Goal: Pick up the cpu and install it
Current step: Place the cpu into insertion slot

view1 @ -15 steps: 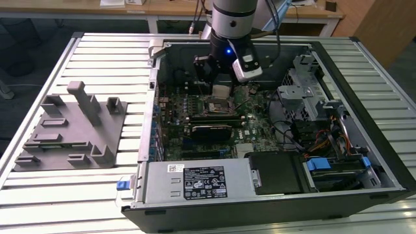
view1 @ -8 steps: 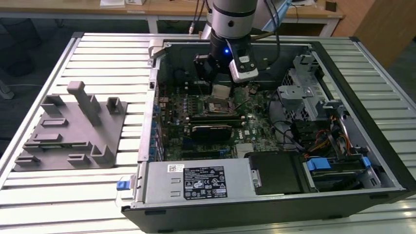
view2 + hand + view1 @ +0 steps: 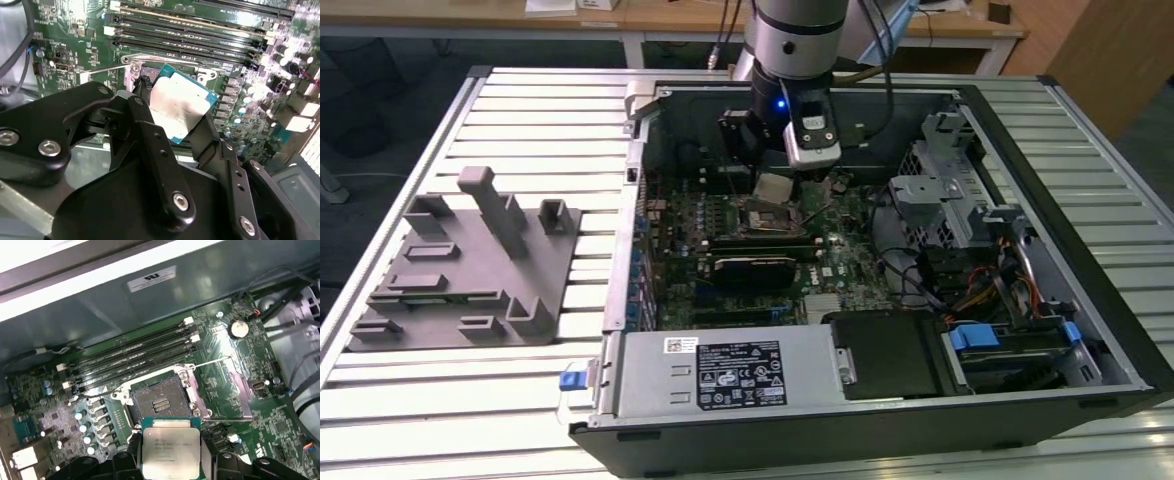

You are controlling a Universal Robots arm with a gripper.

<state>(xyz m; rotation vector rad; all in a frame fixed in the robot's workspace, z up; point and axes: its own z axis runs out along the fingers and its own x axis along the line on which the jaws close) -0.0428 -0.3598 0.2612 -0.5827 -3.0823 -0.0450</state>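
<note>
The cpu [image 3: 774, 187] is a thin square chip with a pale silver top. My gripper [image 3: 777, 180] is shut on it, inside the open computer case. In the second wrist view, black fingers [image 3: 150, 140] clamp two opposite edges of the cpu [image 3: 182, 107], which hangs tilted over the motherboard. In the first wrist view the cpu [image 3: 171, 445] hangs just short of the open socket [image 3: 159, 402], whose contact field is bare and whose metal load frame [image 3: 227, 390] is swung aside. In the exterior view the socket [image 3: 758, 213] lies just below the chip.
A grey plastic block with upright posts [image 3: 467, 260] lies on the slatted table at the exterior view's left. Inside the case are memory slots [image 3: 130, 352], a black ribbed module [image 3: 750, 268], the power supply [image 3: 720, 375] and a drive cage with cables [image 3: 947, 190].
</note>
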